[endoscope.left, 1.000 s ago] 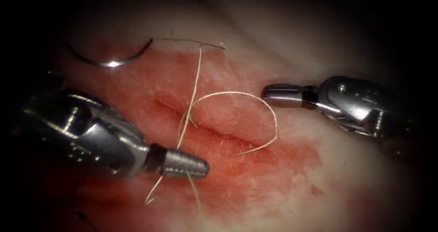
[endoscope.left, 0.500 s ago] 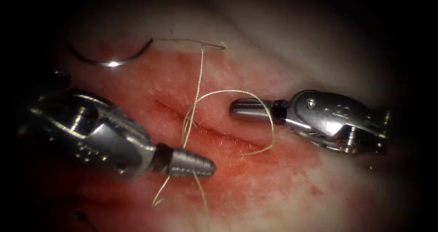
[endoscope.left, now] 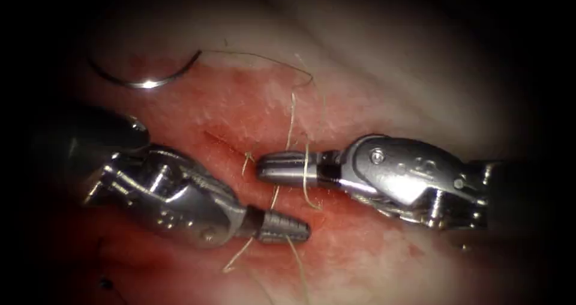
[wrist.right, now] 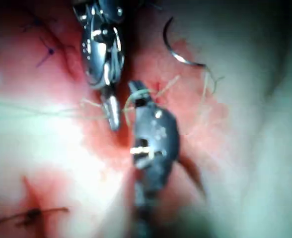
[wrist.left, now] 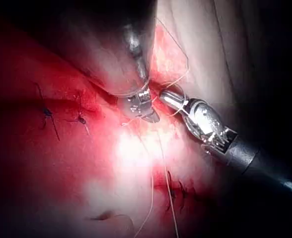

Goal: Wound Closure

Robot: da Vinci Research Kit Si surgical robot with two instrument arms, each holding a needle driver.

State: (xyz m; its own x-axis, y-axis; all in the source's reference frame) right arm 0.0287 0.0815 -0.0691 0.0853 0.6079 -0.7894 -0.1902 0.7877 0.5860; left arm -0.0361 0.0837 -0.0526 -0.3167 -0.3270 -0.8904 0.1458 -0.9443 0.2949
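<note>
The curved needle lies free on the tissue, left of the cut and out of it; it also shows as the needle. Its thread runs right from the tail, then down to the cut. My left tool is shut on the thread just below the cut. My right tool lies across the cut with its jaws shut and empty, and a loop of thread is wrapped over them. Both tips sit close together: left tool, right tool, right tool, left tool.
Red fluid stains the tissue around the cut. Dark stitches and more stitches sit in the tissue nearby, as does another stitch. Loose thread ends trail below the left tool.
The right tool has moved left over the cut into the thread loop, which now lies around its jaws. The left tool has shifted right with the thread. The needle has not moved.
</note>
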